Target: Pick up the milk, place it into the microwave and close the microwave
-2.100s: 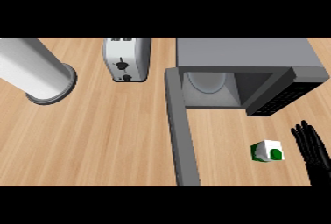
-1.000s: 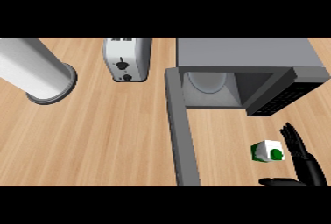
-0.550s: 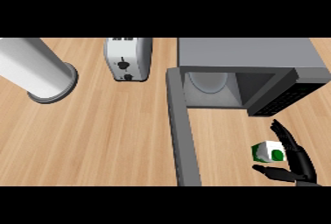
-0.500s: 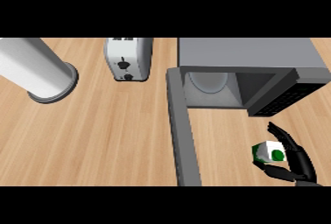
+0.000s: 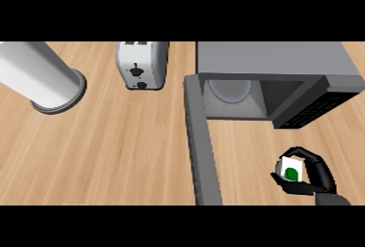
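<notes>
Beside the open microwave (image 5: pixel 285 72), the right robot hand (image 5: pixel 314 176) grips a white, green-marked milk (image 5: pixel 291 169) carton.

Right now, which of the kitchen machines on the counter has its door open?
The microwave at the right: its door swings wide toward you. The toaster beside it has no door.

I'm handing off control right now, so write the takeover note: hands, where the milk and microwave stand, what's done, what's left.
Right hand: fingers and thumb curled round the milk, low right, in front of the microwave.
Left hand: not in view.
Microwave: door swung wide open toward the robot, cavity showing, nothing but the turntable seen inside.
Done: milk grasped.
Left: carry the milk into the cavity, release it, swing the door shut.
</notes>
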